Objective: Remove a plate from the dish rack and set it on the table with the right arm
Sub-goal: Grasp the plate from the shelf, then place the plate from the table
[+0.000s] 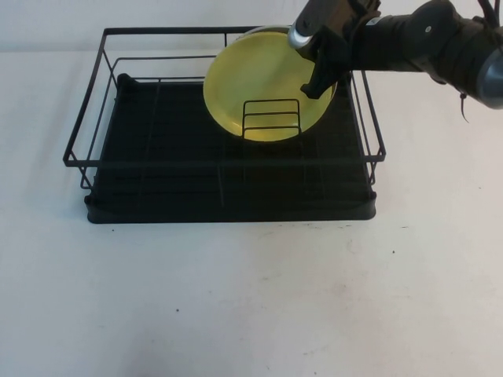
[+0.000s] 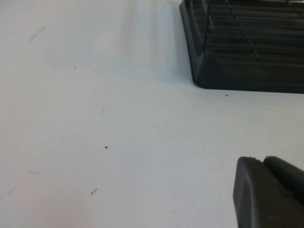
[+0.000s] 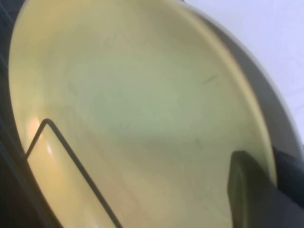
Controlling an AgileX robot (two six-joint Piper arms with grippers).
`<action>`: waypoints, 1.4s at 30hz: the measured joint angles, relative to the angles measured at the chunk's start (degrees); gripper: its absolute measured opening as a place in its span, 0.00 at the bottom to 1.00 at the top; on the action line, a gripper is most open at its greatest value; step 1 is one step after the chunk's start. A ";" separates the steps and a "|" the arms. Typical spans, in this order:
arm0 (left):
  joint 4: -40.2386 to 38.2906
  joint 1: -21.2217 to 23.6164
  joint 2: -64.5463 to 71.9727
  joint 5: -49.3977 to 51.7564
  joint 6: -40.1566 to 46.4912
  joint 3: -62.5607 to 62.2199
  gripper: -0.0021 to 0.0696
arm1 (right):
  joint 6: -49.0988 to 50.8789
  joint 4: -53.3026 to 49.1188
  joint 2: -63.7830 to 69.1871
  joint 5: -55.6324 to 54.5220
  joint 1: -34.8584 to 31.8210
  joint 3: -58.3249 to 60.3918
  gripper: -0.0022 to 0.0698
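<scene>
The pale-yellow plate (image 1: 251, 86) stands tilted on edge in the small wire plate holder (image 1: 271, 118) at the back right of the black dish rack (image 1: 173, 165). My right gripper (image 1: 321, 82) reaches in from the right and is shut on the plate's upper right rim. In the right wrist view one finger lies on the plate's yellow face (image 3: 142, 104) and the other behind the rim, with the right gripper (image 3: 275, 159) astride it. My left gripper (image 2: 261, 161) is shut and empty over the white table (image 2: 95, 118), out of the high view.
A pale grey-blue plate (image 3: 266, 95) leans right behind the yellow one; its rim shows in the high view (image 1: 253, 31). The rack's tall wire walls (image 1: 86, 118) surround the tray. The rack's corner (image 2: 247, 61) is near the left gripper. Bare white table (image 1: 251, 298) lies in front of the rack.
</scene>
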 joint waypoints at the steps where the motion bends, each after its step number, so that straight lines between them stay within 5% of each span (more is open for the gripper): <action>1: 0.00 0.00 0.00 0.00 0.00 0.00 0.02 | -0.11 0.00 0.00 0.00 0.00 0.00 0.07; 16: 0.00 0.00 0.00 0.00 0.00 0.00 0.02 | 3.55 -3.26 -8.60 3.97 0.00 0.00 0.06; 26: 0.00 0.00 0.00 0.00 0.00 0.00 0.02 | 35.15 -22.14 -22.61 21.76 0.00 0.00 0.06; 33: 0.00 0.00 0.00 0.00 0.00 0.00 0.02 | 56.14 -24.39 -30.99 39.23 0.00 1.86 0.06; 42: 0.00 0.00 0.00 0.00 0.00 0.00 0.02 | 70.58 -18.77 -45.23 31.42 0.00 33.48 0.06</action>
